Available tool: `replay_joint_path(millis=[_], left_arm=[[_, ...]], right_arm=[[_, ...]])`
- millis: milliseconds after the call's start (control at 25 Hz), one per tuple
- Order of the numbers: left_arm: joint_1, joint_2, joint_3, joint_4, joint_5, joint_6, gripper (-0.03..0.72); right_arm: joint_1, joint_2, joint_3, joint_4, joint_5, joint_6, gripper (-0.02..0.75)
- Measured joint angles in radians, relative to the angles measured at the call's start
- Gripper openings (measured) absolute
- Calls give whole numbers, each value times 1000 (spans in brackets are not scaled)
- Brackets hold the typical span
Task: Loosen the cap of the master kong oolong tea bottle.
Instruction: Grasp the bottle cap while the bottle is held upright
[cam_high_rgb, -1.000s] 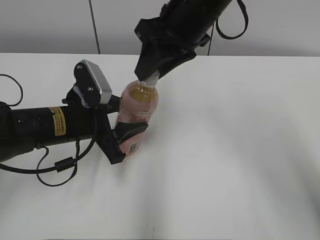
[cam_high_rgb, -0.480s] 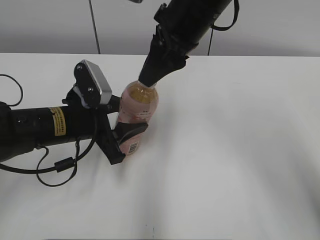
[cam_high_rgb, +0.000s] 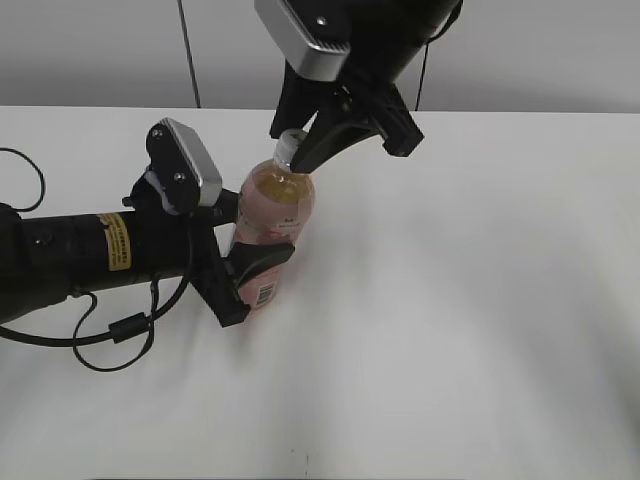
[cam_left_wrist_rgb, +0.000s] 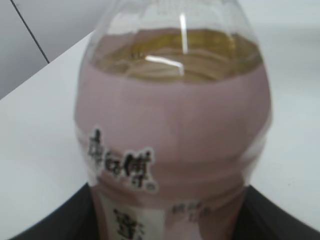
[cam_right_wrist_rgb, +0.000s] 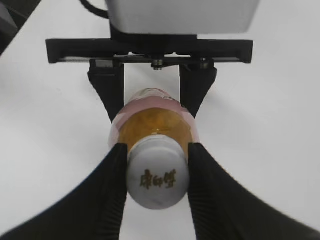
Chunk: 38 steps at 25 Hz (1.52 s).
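The right gripper had twisted round since a second before, its camera now facing us, jaws pinching the cap at upper centre. The left gripper clamped the bottle upright on the worktop, left of centre.

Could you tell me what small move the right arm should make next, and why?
Probably keep turning the wrist to unscrew: the right gripper is clamped on the cap, still seated on the bottle, which the left gripper holds at the label.
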Motion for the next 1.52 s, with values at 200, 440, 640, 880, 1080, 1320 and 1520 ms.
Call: replay_joint_path(millis=[200,440,640,880,1080,1320,1520], left_arm=[[1,0,0,-8,3,1,386],[4,0,-2,-20,8,0,386],[6,0,-2,-29,9,-1,386],[6,0,-2,-32,9,-4,386],[6,0,-2,-35,10,-5,386],[6,0,-2,-35,10,-6,386],[6,0,-2,-26,10,-3,386]], right_arm=[[0,0,0,0,-10,-404,280],[0,1,0,32,-30,-893,280],[-1,3,0,47,-42,-1153,280],[-1,5,0,44,-49,-1315,280],[0,5,0,38,-55,-1329,280],[0,5,0,38,-53,-1330,283],[2,5,0,53,-35,-1306,458]])
